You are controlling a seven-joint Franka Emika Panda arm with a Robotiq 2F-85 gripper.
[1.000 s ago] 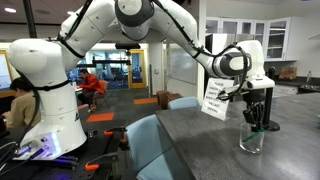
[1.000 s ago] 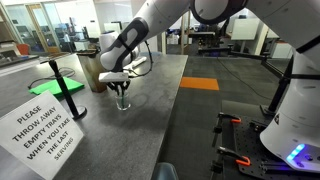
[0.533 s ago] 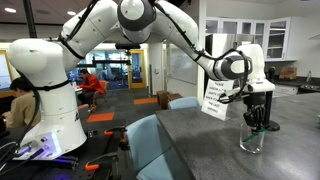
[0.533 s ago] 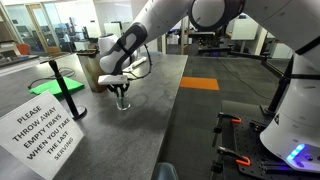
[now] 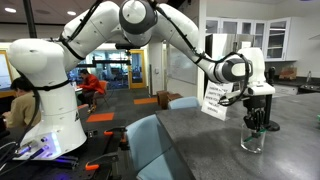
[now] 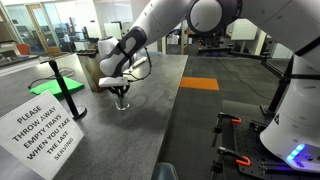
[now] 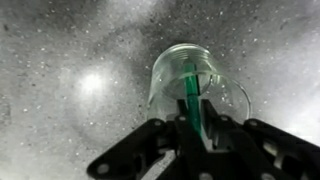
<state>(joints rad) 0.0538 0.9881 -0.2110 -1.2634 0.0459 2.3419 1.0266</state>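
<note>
Green pen (image 7: 192,98) in glass (image 7: 168,72), not yet gripped: one of each.
The gripper (image 7: 196,128) has sunk slightly over the last second, and its jaws are closing around the pen. The pen stands tilted inside the clear glass on the grey speckled counter (image 7: 70,90), and it still looks loose rather than pinched. Count: one pen, one glass, one gripper, one printed sign (image 6: 45,125) set apart.

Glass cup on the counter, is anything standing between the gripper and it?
Nothing visible does. The gripper sits directly over the glass cup, its jaws still closing around a green stick that reaches down into it.
</note>
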